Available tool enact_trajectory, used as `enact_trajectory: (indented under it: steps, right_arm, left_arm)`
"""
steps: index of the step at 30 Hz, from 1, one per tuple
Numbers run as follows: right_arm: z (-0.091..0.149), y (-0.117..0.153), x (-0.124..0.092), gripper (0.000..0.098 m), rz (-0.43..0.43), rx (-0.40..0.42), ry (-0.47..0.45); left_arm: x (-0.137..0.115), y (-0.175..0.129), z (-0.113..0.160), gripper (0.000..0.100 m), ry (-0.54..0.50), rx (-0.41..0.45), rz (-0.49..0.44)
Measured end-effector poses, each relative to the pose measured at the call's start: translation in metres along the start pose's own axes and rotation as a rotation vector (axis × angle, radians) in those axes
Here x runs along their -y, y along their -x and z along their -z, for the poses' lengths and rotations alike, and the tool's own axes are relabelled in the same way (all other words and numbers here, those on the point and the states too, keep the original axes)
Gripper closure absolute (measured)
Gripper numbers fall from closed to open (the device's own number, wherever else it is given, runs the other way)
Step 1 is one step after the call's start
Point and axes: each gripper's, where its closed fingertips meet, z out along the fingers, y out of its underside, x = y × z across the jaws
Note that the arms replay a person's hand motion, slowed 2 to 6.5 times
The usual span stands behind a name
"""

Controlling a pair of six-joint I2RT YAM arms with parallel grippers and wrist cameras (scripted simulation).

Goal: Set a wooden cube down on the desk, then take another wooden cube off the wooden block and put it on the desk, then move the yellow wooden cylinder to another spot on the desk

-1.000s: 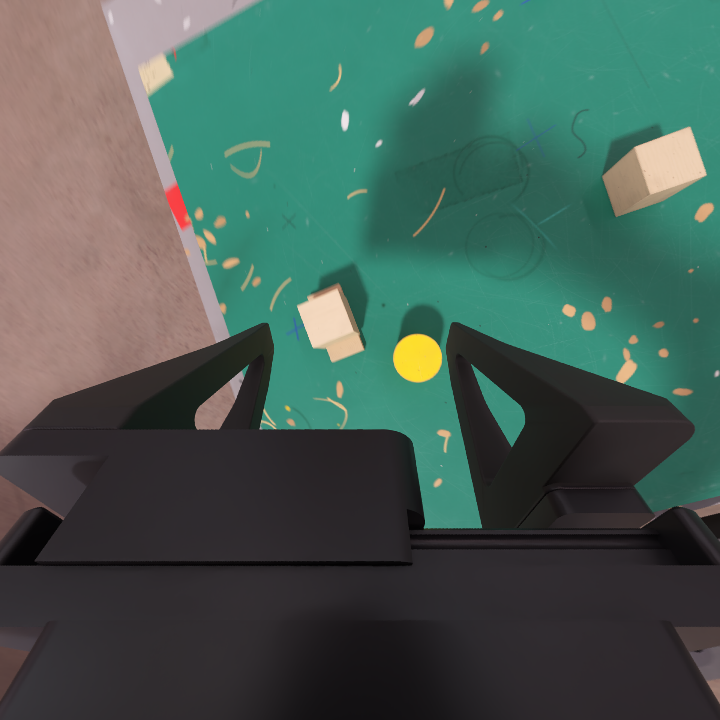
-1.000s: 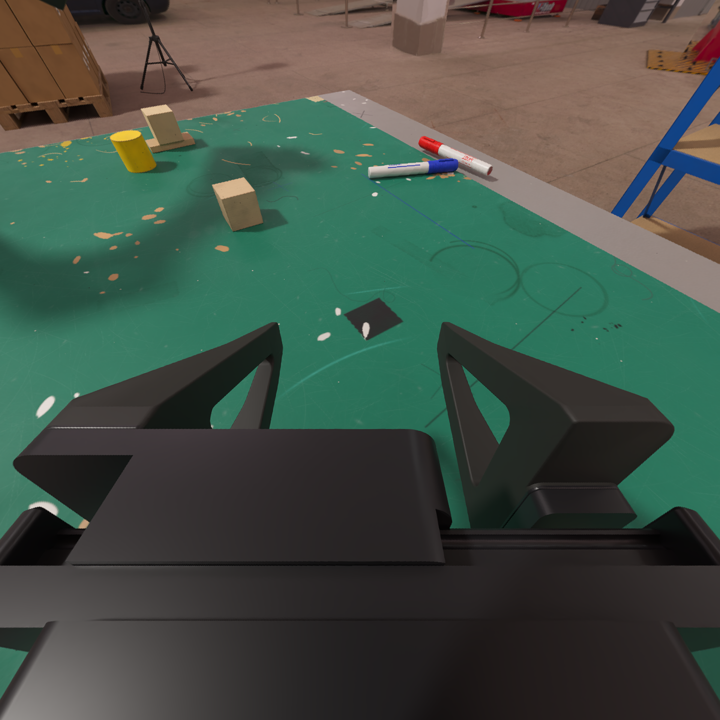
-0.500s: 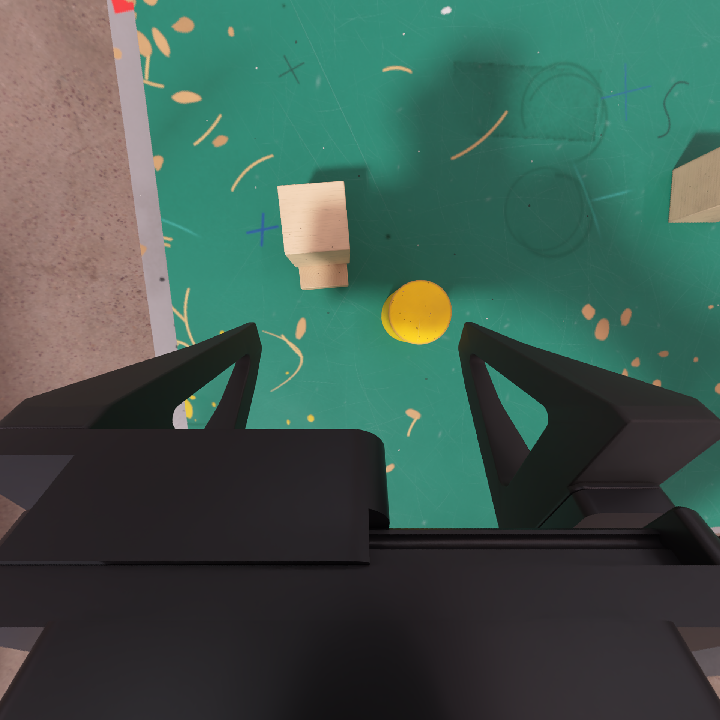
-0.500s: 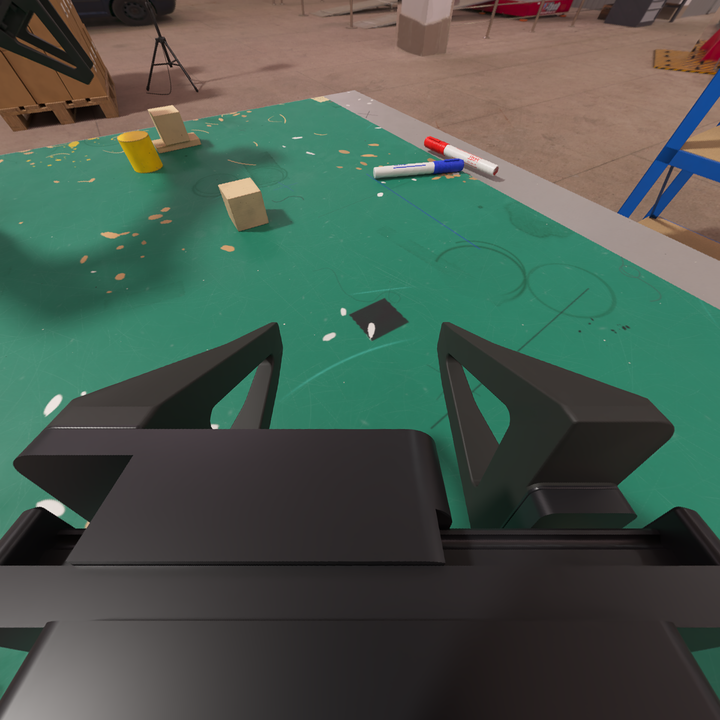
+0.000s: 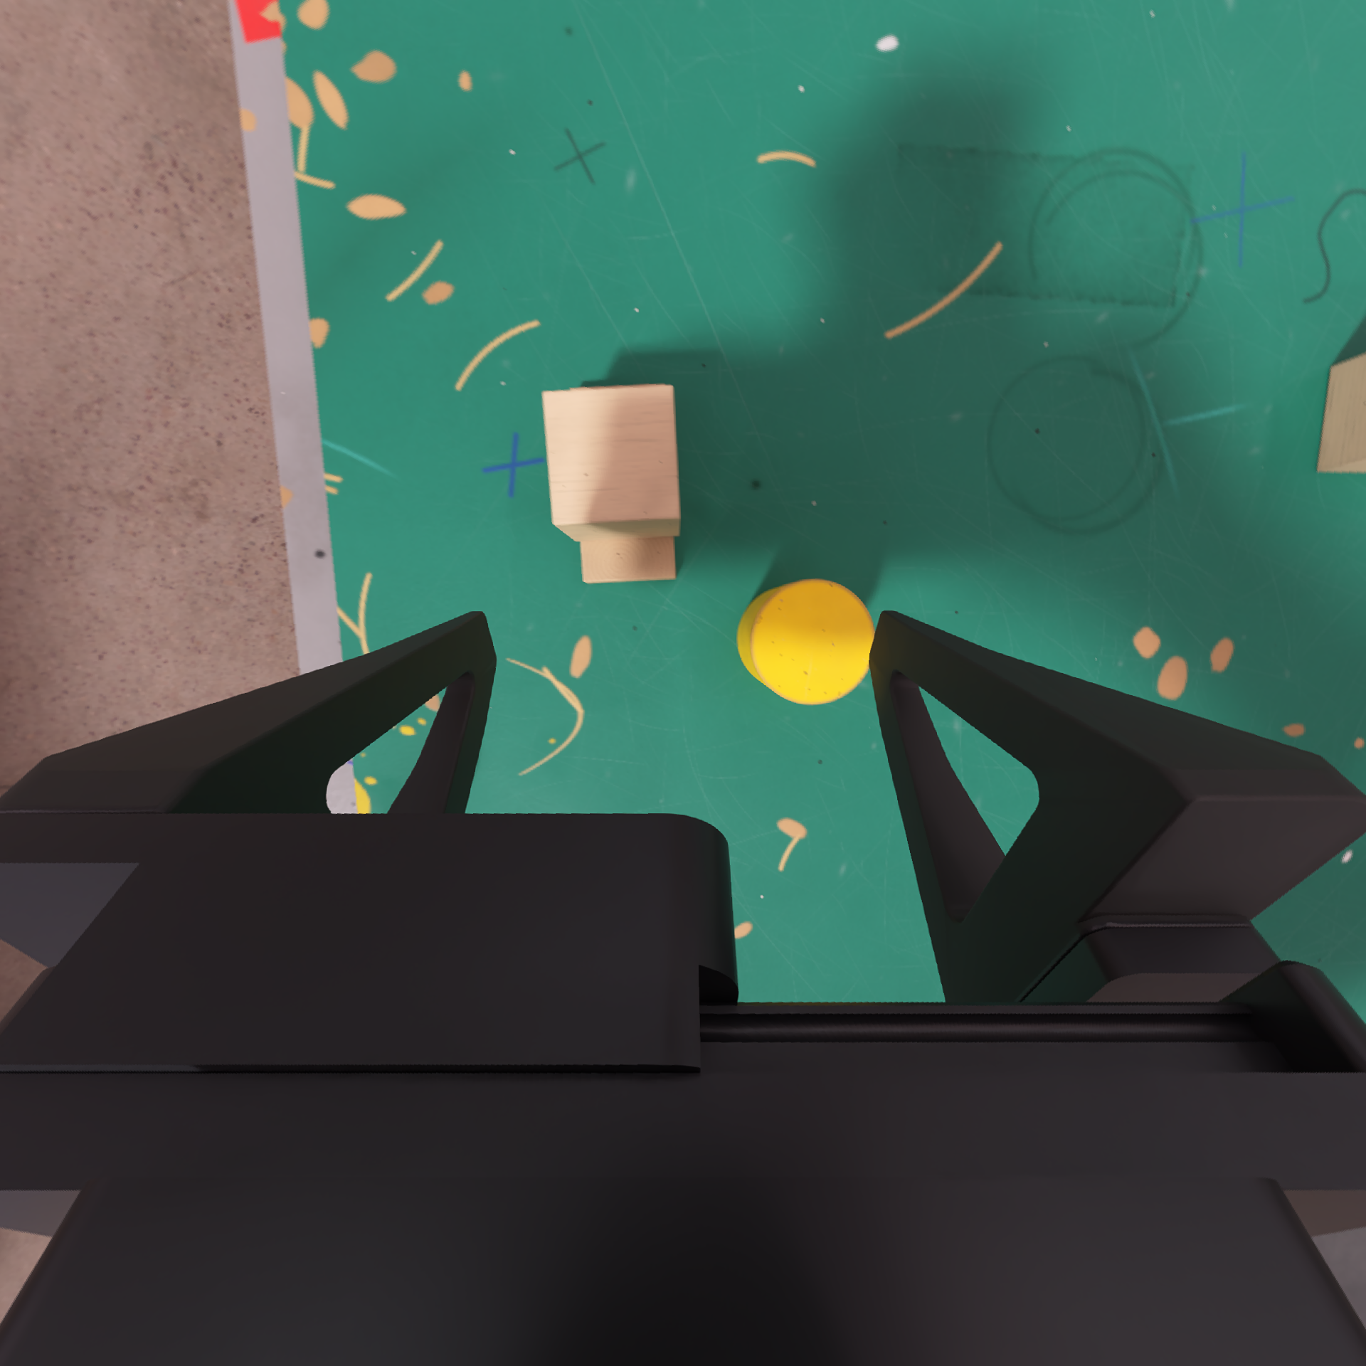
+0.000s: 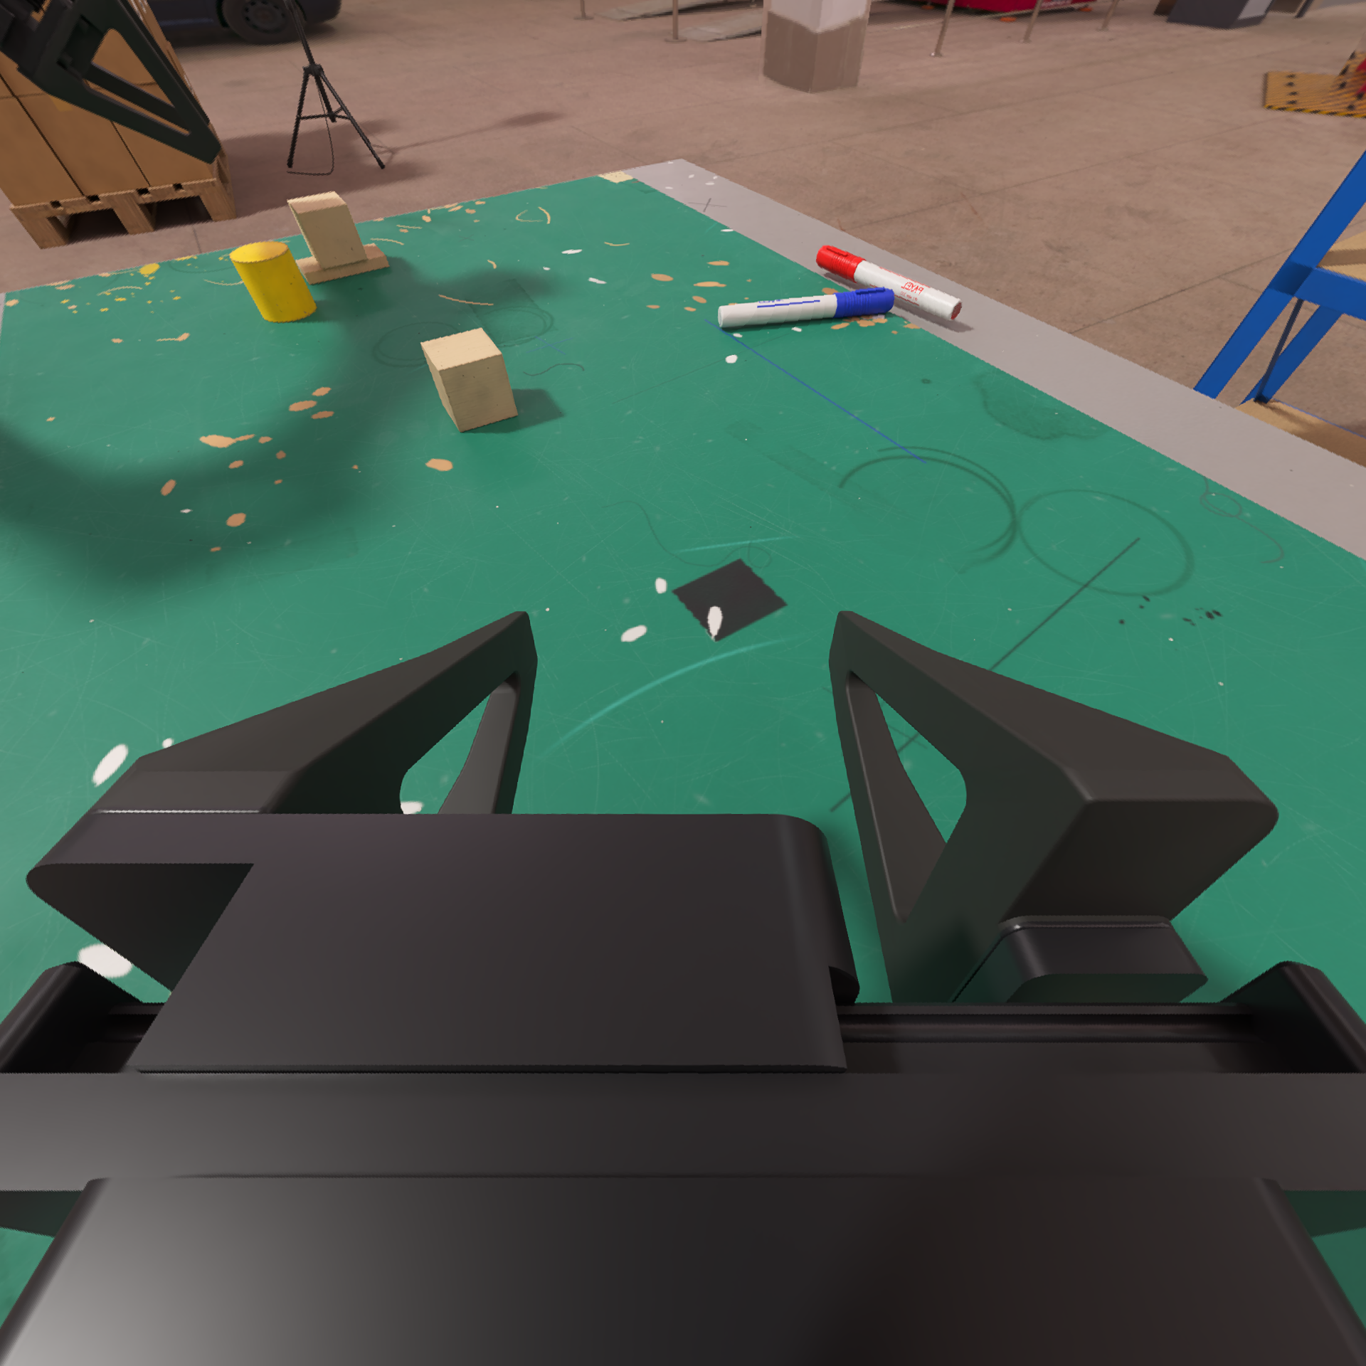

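Two markers lie touching near the far right mat edge: a red-capped marker [image 6: 889, 282] on the grey border, a blue-capped marker [image 6: 806, 307] just beside it. Black square patch [image 6: 728, 599] mid-mat. Off the desk: black tripod [image 6: 325, 103], cardboard boxes on a wooden pallet [image 6: 111, 196], blue metal frame [image 6: 1301, 296], concrete pillar [image 6: 817, 41].

From the left wrist we look straight down, close above the yellow cylinder [image 5: 806, 641]; from the right wrist we look low and obliquely across the desk [image 6: 739, 480], sharing that cylinder [image 6: 272, 282].
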Motion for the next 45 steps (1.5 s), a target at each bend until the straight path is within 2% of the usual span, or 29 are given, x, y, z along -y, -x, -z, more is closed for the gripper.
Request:
enact_trajectory:
  steps: [9, 14, 26, 45]
  right_arm:
    - [0.000, 0.000, 0.000, 0.0303, 0.002, 0.000, 0.000]
    - [0.000, 0.000, 0.000, 0.0303, 0.002, 0.000, 0.000]
    - [-0.001, 0.002, 0.000, 0.0301, 0.004, 0.004, 0.003]
    - [0.000, 0.003, 0.002, 0.0298, 0.012, 0.006, 0.003]
  left_arm:
    - [0.017, 0.018, -0.007, 0.015, -0.001, 0.029, 0.053]
    - [0.021, 0.021, -0.018, 0.018, 0.023, 0.052, 0.047]
    - [0.022, 0.020, -0.045, 0.025, 0.077, 0.084, 0.034]
    - [0.019, 0.022, -0.070, 0.038, 0.138, 0.112, 0.033]
